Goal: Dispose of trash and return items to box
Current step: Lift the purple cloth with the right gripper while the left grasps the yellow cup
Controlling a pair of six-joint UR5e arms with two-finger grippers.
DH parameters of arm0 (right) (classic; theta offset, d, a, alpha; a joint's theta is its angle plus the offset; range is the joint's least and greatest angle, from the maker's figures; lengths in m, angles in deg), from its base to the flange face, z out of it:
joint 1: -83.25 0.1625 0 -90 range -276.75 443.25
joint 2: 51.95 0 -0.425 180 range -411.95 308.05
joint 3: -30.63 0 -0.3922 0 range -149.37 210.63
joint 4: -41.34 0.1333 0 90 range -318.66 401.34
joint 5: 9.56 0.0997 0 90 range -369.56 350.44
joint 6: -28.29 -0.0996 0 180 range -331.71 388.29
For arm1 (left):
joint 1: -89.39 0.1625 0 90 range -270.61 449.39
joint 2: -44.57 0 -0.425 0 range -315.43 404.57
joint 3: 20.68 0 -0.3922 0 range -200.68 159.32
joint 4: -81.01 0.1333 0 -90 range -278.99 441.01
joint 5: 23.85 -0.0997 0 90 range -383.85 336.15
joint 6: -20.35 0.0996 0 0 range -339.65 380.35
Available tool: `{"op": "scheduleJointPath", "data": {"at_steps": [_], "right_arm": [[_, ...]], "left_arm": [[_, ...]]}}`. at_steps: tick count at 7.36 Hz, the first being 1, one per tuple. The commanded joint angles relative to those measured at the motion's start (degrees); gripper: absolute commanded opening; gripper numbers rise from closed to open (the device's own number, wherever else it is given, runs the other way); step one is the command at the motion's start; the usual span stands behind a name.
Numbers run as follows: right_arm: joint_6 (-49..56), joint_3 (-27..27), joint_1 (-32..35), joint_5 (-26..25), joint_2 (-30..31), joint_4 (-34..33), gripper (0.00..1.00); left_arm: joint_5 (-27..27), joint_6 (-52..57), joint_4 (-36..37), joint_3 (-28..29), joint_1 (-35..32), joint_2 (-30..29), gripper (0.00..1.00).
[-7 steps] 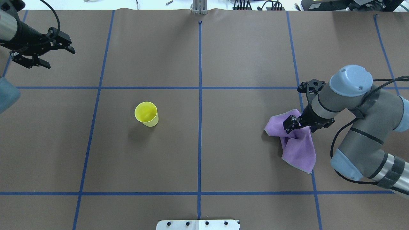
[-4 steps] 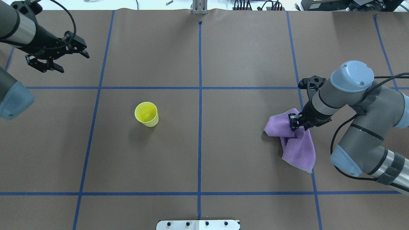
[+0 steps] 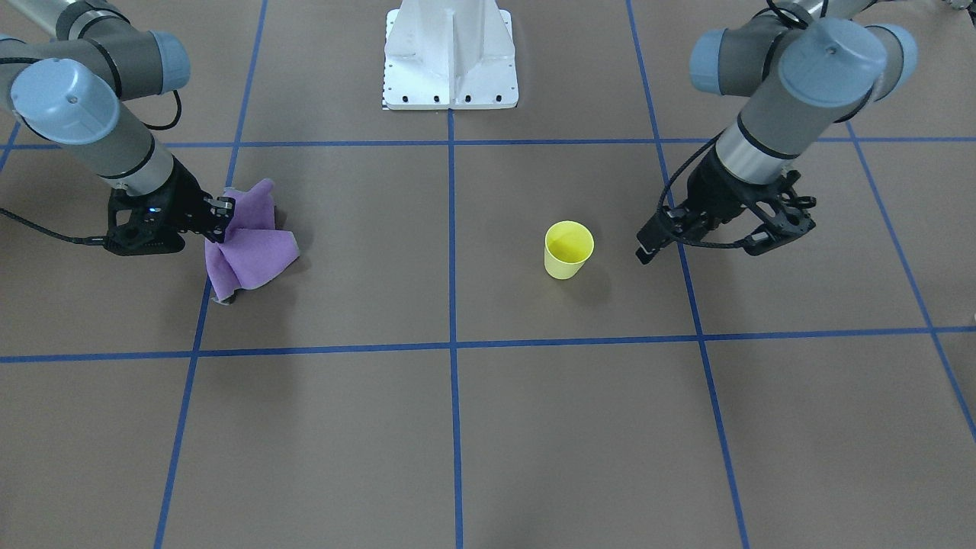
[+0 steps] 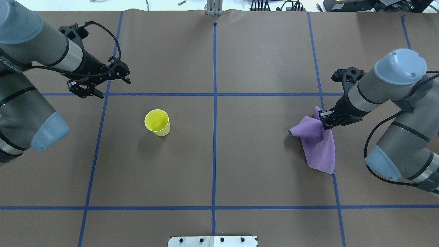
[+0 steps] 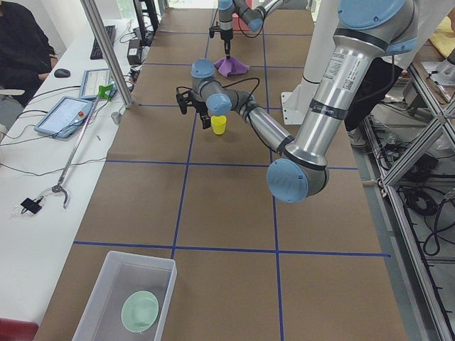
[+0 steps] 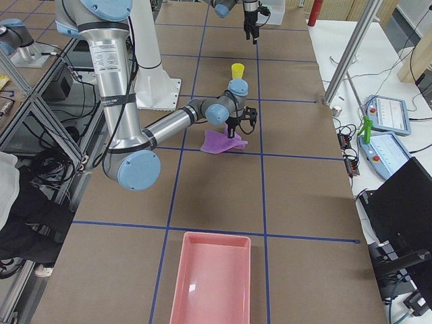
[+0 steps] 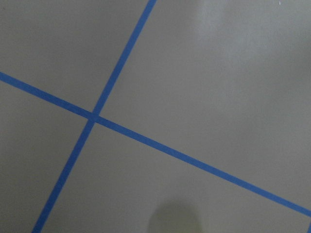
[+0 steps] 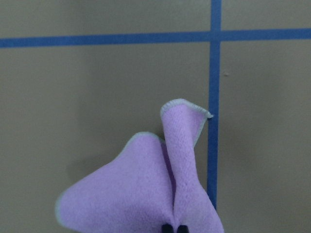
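Note:
A yellow cup (image 4: pixel 157 122) stands upright on the brown table, left of centre; it also shows in the front view (image 3: pixel 568 249). My left gripper (image 4: pixel 115 90) is open and empty above the table, behind and to the left of the cup, apart from it (image 3: pixel 698 252). My right gripper (image 4: pixel 325 123) is shut on the top fold of a purple cloth (image 4: pixel 319 144) and holds it up in a peak, while the cloth's lower part lies on the table (image 3: pixel 252 252). The right wrist view shows the pinched cloth (image 8: pixel 146 194).
A clear box (image 5: pixel 106 284) holding a green bowl (image 5: pixel 139 311) stands at the table's left end. A pink tray (image 6: pixel 210 283) stands at the right end. Blue tape lines grid the table. The robot's white base (image 3: pixel 450 53) is at the near edge.
My left arm has swung right and nearer, toward the cup, gripper still open. My right gripper has closed on the cloth and pulled it up and slightly right.

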Motion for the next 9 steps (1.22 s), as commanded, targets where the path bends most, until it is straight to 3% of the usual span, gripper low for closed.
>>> {"op": "scheduleJointPath", "data": {"at_steps": [1,2,5,7,9], "right_arm": [[0.16,0.64,7.23,6.37,0.08,-0.19,0.00],[0.24,0.81,10.92,9.53,-0.18,-1.06,0.00],[1.82,2.13,16.56,9.91,0.60,-1.59,0.00],[1.91,3.09,18.68,9.91,1.04,-1.77,0.00],[6.54,4.15,21.48,10.00,4.10,-1.77,0.00]], "left_arm": [[-6.25,-2.32,0.10,-0.99,7.20,0.11,0.97],[-7.42,-2.23,0.01,-0.64,9.07,0.54,0.96],[-8.74,-2.32,0.01,0.06,12.07,0.55,0.82],[-10.24,-2.67,-0.08,1.99,13.83,-0.24,0.82],[-10.16,-3.98,-0.16,3.05,14.01,-0.68,0.60]]}}
